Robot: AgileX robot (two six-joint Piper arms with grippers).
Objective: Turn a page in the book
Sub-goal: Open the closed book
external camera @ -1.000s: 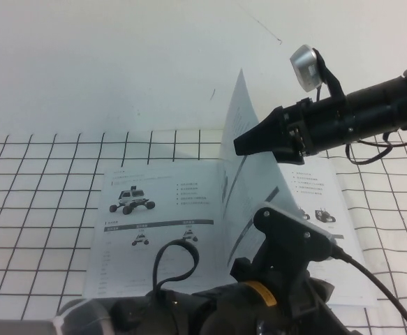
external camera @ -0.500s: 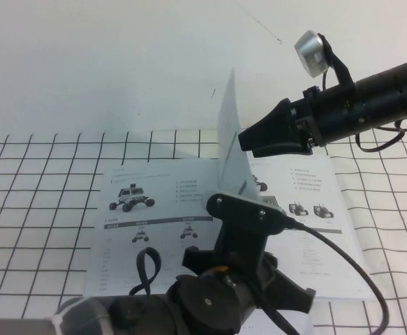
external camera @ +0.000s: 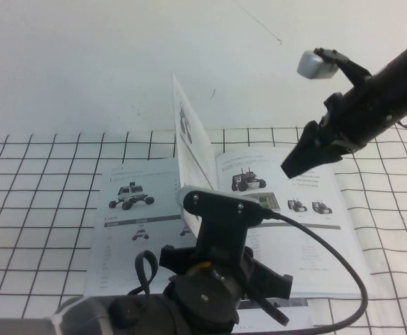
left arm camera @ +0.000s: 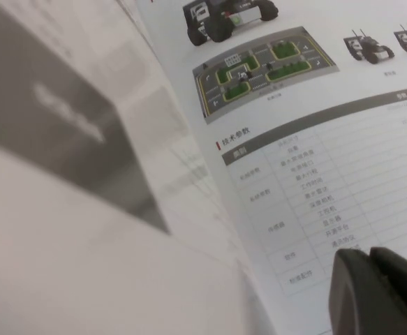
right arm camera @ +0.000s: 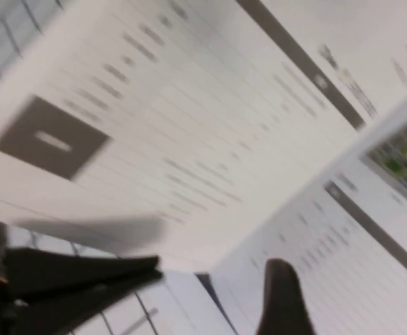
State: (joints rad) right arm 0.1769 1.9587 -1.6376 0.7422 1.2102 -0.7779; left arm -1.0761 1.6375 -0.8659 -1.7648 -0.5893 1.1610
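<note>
The book lies open on the gridded table. The page stands up over the spine, leaning left, free of both grippers. In the left wrist view the page rises with its dark-square face beside the right-hand sheet. My left gripper is shut and empty, low over that sheet's table, close to the foot of the page. In the high view it is hidden under its wrist mount. My right gripper is open and empty, hanging above the right-hand sheet, well right of the page. One dark fingertip shows.
The black-gridded white mat surrounds the book. A plain white wall rises behind. The left arm's cable loops over the book's lower right part. A dark wedge shows below the raised page in the right wrist view.
The page has swung from right of the spine to leaning left. My right gripper has drawn back to the right and down. My left arm has moved left, in front of the page.
</note>
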